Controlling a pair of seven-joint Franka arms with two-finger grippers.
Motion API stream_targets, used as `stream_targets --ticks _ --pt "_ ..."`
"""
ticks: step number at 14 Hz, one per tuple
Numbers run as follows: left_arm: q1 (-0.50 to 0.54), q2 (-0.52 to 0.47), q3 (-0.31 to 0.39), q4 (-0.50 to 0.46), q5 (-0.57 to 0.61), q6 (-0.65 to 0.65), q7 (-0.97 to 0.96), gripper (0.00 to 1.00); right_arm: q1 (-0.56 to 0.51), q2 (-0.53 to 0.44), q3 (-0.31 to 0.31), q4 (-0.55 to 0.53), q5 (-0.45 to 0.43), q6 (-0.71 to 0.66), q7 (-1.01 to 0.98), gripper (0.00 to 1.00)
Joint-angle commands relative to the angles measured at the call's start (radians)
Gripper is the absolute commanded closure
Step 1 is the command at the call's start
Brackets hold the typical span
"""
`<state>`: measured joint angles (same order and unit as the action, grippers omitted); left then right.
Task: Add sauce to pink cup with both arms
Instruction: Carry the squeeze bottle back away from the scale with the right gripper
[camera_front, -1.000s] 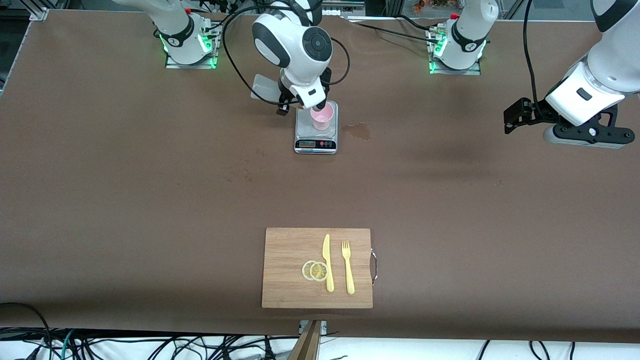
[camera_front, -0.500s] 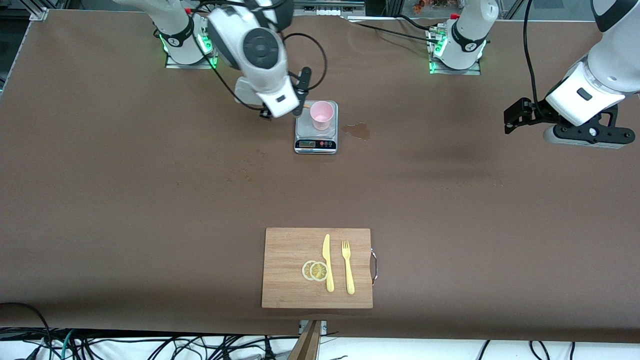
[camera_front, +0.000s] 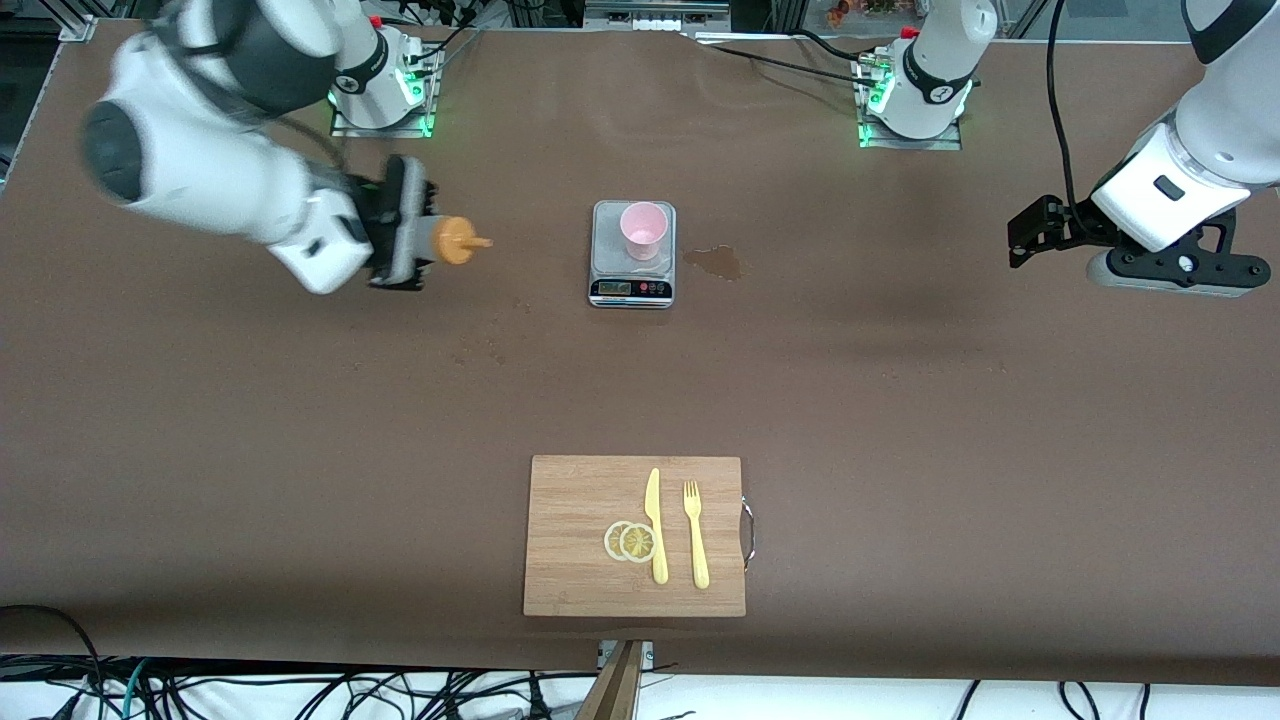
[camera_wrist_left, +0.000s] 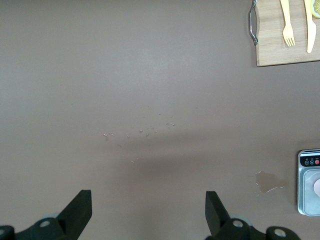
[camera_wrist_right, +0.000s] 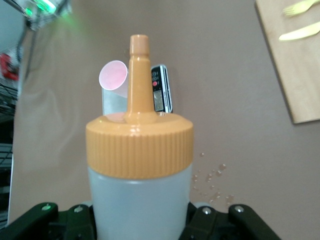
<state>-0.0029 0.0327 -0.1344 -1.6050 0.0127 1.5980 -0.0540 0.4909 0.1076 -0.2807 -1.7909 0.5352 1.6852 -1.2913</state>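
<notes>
Probably lab: bench-mounted arms (camera_front: 930, 70), cables (camera_front: 300, 690)

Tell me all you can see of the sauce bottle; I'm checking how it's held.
The sauce bottle has a translucent whitish plastic body and a ribbed orange cap tapering to a narrow nozzle. The right gripper is shut on its body, holding it on its side in the air over bare table toward the right arm's end, nozzle pointing toward the pink cup. Only the gripper touches it.
</notes>
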Motion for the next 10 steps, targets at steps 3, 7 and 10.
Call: stream_targets --ticks 3,7,10 --pt "0.033 0.012 0.002 0.065 -0.014 -0.012 0.013 0.0 -0.199 0.013 -0.113 -0.036 0.234 -0.11 -0.441 0.64" --pt "0.043 0.012 0.002 0.071 -0.014 -0.012 0.011 0.0 -0.371 0.128 -0.133 -0.111 0.426 -0.171 -0.866 0.64" --pt "0.044 0.009 0.001 0.071 -0.014 -0.016 0.01 0.0 -0.471 0.312 -0.134 -0.125 0.523 -0.283 -1.19 0.64"
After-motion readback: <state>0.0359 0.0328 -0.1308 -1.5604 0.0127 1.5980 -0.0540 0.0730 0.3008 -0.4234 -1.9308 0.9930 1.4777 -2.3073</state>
